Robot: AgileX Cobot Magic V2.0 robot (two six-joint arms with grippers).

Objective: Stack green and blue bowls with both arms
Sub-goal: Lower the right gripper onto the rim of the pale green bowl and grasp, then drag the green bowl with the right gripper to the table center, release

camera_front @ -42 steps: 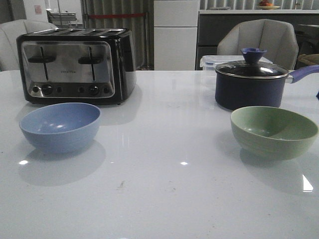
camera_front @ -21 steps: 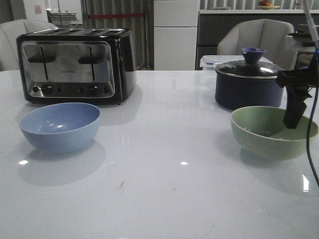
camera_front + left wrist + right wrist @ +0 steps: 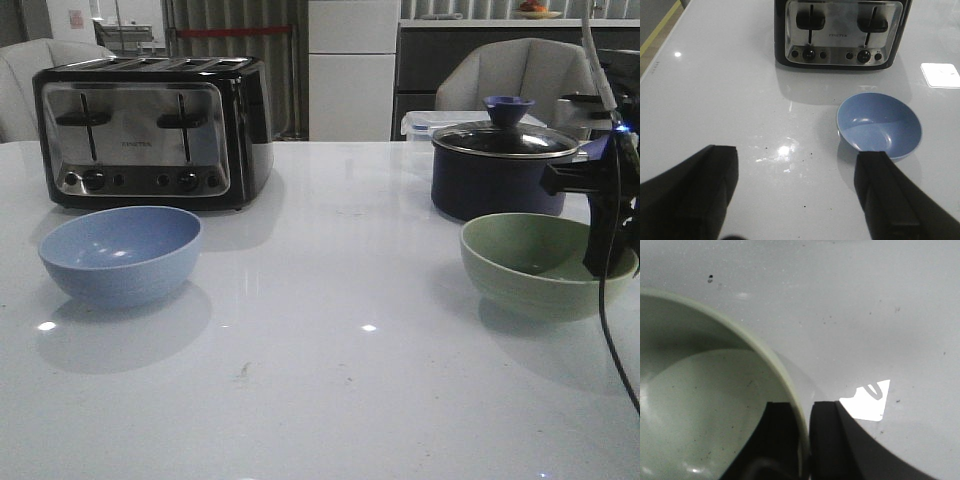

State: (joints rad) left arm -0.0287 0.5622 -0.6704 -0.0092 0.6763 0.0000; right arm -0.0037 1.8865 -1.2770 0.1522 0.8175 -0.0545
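Right gripper (image 3: pixel 805 440) pinches the rim of the green bowl (image 3: pixel 545 262) at the table's right, left gripper (image 3: pixel 795 195) hangs spread wide short of the blue bowl (image 3: pixel 879 125); risk: a thin rim pinch may let the bowl tilt or slip on lifting.

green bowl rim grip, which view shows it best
The right wrist view: the right gripper has one finger inside and one outside the green bowl rim, closed on the wall. The front view shows the whole bowl, with the gripper at its far-right rim, contact unclear. The left wrist view lacks it.
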